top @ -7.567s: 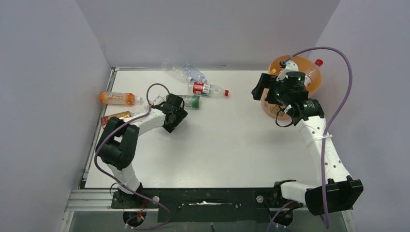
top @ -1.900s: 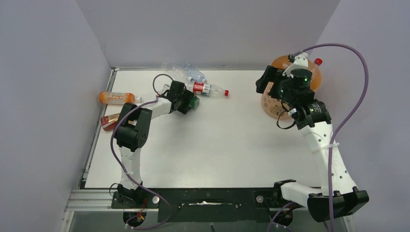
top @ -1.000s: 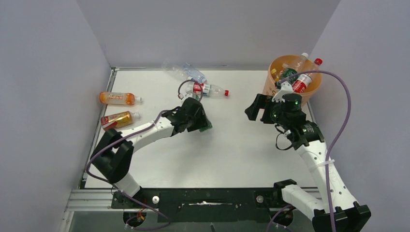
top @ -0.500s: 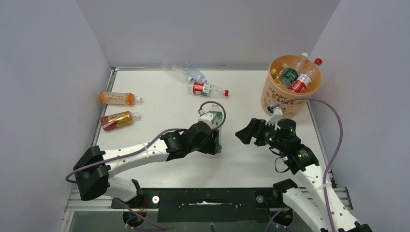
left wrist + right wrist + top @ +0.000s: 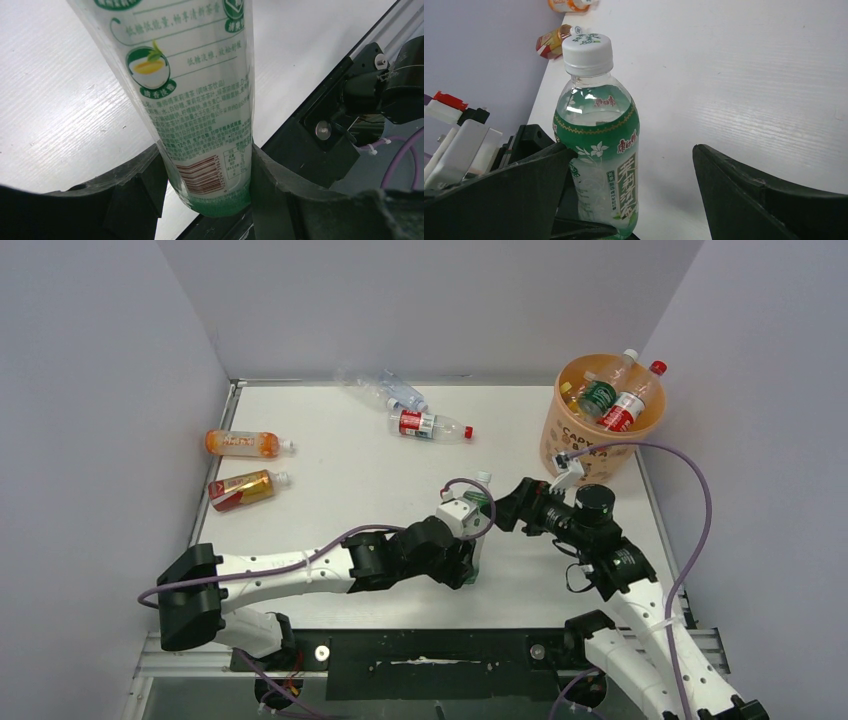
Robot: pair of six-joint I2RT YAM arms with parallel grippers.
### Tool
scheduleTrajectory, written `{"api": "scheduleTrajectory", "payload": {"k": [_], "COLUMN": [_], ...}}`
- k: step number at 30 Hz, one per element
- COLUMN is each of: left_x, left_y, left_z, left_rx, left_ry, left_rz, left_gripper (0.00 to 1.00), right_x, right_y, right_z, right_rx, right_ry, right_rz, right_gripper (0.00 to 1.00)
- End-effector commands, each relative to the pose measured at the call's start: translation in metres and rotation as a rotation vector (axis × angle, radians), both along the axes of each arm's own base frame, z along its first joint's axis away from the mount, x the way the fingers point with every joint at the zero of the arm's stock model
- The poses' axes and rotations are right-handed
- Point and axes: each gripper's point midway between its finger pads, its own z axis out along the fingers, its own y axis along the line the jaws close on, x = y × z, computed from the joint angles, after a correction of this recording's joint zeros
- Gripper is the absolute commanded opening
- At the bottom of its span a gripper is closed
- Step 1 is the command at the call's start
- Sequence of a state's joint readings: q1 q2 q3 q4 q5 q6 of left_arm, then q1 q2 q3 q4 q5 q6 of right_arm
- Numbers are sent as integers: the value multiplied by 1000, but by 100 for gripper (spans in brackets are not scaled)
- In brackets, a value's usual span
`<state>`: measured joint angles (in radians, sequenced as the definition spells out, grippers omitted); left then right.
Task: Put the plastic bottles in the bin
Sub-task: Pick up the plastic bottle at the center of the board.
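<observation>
your left gripper (image 5: 205,175) pinches the clear green-labelled plastic bottle (image 5: 596,145) low, right gripper (image 5: 634,150) wide open near it; release early, it may topple.

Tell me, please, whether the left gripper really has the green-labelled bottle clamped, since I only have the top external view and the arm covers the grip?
Observer: Yes. In the left wrist view the left gripper is shut on the green-labelled bottle, with one finger on each side near its base.
Operator: Has the right gripper closed on it too?
Observer: No. In the right wrist view the right gripper is open, and the finger on the picture's right stands well clear of the bottle.
Operator: Is the cap on?
Observer: Yes, a white cap with green print sits on the neck.
</observation>
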<state>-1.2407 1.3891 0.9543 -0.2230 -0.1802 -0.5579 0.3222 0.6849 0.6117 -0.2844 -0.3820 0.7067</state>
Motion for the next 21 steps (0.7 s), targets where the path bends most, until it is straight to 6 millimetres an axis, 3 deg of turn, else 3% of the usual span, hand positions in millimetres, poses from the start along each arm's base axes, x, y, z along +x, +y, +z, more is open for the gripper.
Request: {"api": "scheduleTrajectory", "payload": {"k": [1, 16, 18, 21], "left_x": [-5, -3, -3, 0], "left_y": [-28, -48, -48, -45], "left_z": [38, 48, 52, 57], "left_rx": [-133, -163, -172, -173], "left_ry": [-80, -102, -109, -120], "left_rz": [-70, -104, -101, -84], "left_gripper": [44, 44, 44, 44], "right_x": [8, 1, 2, 3], "right_y": [12, 28, 29, 30], "right_z": [29, 20, 16, 14], "right_rx": [66, 100, 93, 79], "right_ry": [-77, -56, -44, -36], "right_rz": [41, 140, 141, 141], "right_gripper": [98, 100, 93, 74]}}
